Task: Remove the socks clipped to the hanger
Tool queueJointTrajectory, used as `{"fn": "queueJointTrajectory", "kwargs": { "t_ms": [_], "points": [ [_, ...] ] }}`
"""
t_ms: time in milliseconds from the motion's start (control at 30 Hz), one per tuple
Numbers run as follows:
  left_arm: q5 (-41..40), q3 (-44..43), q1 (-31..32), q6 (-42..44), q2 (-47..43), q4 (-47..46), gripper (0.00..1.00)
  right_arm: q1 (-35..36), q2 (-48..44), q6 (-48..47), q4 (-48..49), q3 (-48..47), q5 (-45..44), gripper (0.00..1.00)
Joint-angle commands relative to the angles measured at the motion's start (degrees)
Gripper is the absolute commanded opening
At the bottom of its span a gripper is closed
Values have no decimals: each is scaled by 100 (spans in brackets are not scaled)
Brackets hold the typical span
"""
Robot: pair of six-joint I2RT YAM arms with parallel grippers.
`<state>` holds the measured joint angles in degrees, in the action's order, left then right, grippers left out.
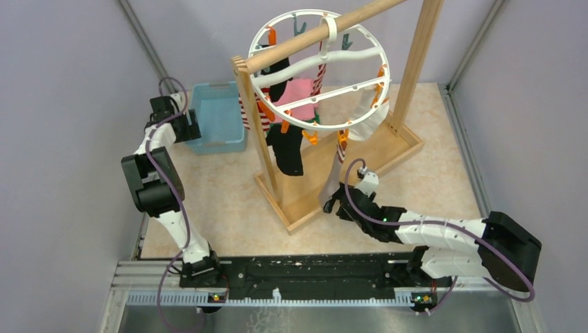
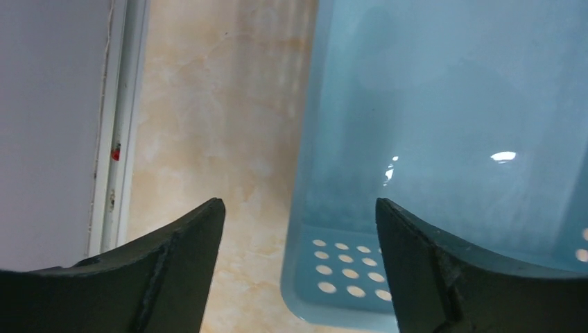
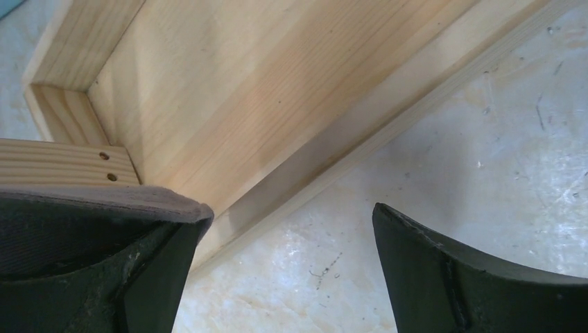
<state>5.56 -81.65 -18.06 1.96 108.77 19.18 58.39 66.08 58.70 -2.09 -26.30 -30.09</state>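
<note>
Right end effector (image 3: 291,211) was found released beside wooden stand (image 3: 243,104); left end effector (image 2: 299,205) released above blue basket (image 2: 444,139). Hanger (image 1: 353,57) was hung above, socks (image 1: 288,149) clipped. Grey sock (image 1: 334,170) best gripped high, pulled straight down.

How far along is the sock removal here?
Done: nothing; the blue basket, below the open left gripper, shows no socks. In hand: right gripper open beside the wooden stand, grey fabric on one finger. Remaining: black sock, striped sock and others hang clipped to the hanger.
</note>
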Motion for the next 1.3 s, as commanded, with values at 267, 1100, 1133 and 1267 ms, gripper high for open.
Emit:
{"fn": "queueJointTrajectory", "kwargs": {
  "t_ms": [267,1100,1133,1267],
  "points": [
    [-34,-461,-75,413,537,-31,57,59,-86,745,1033,607,151,84],
    [155,1452,-763,2053,-2089,1072,0,-729,2456,1910,2514,-496,529,0],
    [151,1417,-841,2106,-2168,1176,0,-732,2506,2183,2400,-532,407,0],
    [268,1022,-1180,2322,-2318,1713,0,-752,2684,3665,1814,-617,11,0]
  ]
}}
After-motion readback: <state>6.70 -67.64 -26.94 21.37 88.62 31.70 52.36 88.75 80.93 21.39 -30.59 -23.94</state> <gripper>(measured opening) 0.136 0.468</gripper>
